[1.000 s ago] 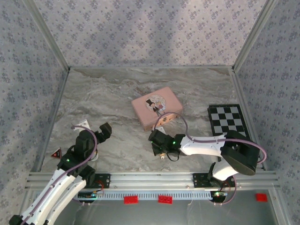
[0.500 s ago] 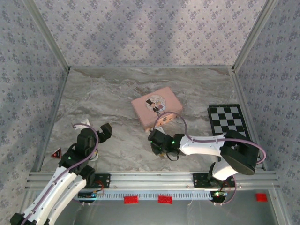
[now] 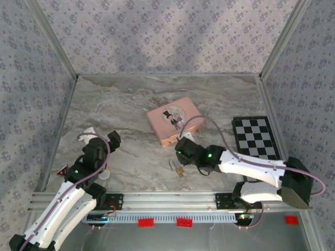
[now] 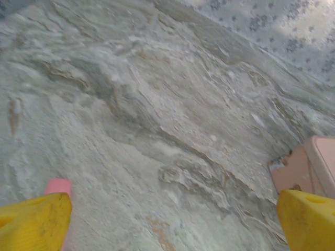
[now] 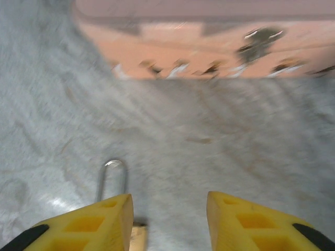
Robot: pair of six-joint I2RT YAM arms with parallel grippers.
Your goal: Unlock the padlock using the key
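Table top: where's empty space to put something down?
Bare marble runs behind the pink tin to the back wall, and between the left tool and the padlock. Crowded: padlock, right tool and tin, close together.

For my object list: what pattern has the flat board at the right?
The board has black-and-white checks, clearest in the top external view.

The right gripper [image 5: 170, 222] is rising over the marble tabletop [image 5: 225, 141], its yellow fingers [image 5: 89, 225] spread with bare stone between them. The brass padlock [image 5: 137, 238] lies just beside the left finger, part hidden by it, with its silver shackle [image 5: 113, 162] pointing away. A blurred pink tin [image 5: 209, 47] spans the far side.
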